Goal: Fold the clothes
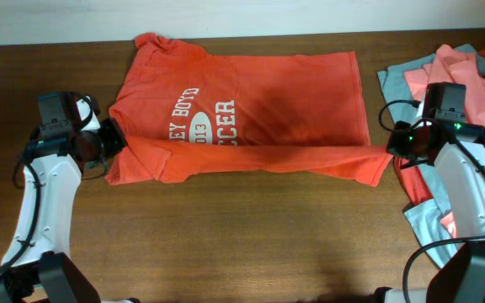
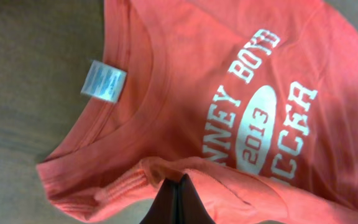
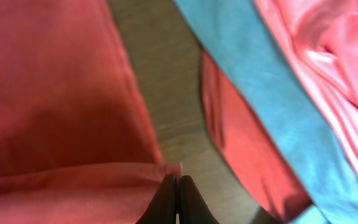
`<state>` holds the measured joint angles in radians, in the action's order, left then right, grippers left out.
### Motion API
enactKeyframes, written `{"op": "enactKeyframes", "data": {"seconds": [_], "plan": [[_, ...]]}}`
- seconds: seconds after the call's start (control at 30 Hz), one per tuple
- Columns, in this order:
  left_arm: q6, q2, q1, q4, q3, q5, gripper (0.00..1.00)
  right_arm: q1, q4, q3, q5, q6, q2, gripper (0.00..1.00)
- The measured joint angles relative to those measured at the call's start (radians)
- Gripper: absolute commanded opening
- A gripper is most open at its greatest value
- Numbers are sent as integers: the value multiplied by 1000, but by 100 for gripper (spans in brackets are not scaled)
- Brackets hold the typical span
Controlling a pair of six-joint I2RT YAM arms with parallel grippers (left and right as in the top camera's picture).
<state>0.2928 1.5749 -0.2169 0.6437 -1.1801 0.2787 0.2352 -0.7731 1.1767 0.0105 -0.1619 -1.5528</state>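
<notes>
Orange-red T-shirt (image 1: 293, 101) lying flat on the brown wooden worktop (image 1: 242, 244), stretched sideways between the two grippers, collar end toward the left gripper (image 1: 110, 141) and hem end toward the right gripper (image 1: 391, 145). A strip along the near long side is turned over onto the body and runs as a taut band from one gripper to the other. White lettering (image 1: 205, 122) faces up on the chest, just beyond the left gripper; in the left wrist view it reads partly "BOYD", "2013". The left gripper (image 2: 179, 186) is pressed together, pinching a bunched fold of the shirt at the shoulder; the white neck label (image 2: 103, 81) sits inside the collar, ahead of it and to its left. The right gripper (image 3: 178, 186) is likewise pressed together, pinching the corner of the hem. Beyond and to the right of it lies a loose heap holding a teal-grey T-shirt (image 3: 278, 112) and a salmon-pink T-shirt (image 3: 328, 62), apart from the held shirt, with bare worktop between.
</notes>
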Motion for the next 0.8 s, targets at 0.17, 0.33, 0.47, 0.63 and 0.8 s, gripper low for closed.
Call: {"op": "enactKeyframes", "data": {"seconds": [0.17, 0.33, 0.47, 0.63, 0.8], "plan": [[0, 0, 0, -60, 0, 11, 0, -17, 16, 0, 89, 59, -6, 4], [3, 7, 0, -99, 0, 14, 0, -80, 75, 0, 118, 140, -61, 4], [3, 50, 0, -116, 0, 14, 0, -89, 153, 0, 123, 162, -121, 4], [3, 131, 0, -152, 0, 16, 0, -89, 253, 0, 123, 161, -180, 4], [4, 182, 0, -223, 1, 18, 0, -89, 332, -1, 123, 146, -229, 4]]}}
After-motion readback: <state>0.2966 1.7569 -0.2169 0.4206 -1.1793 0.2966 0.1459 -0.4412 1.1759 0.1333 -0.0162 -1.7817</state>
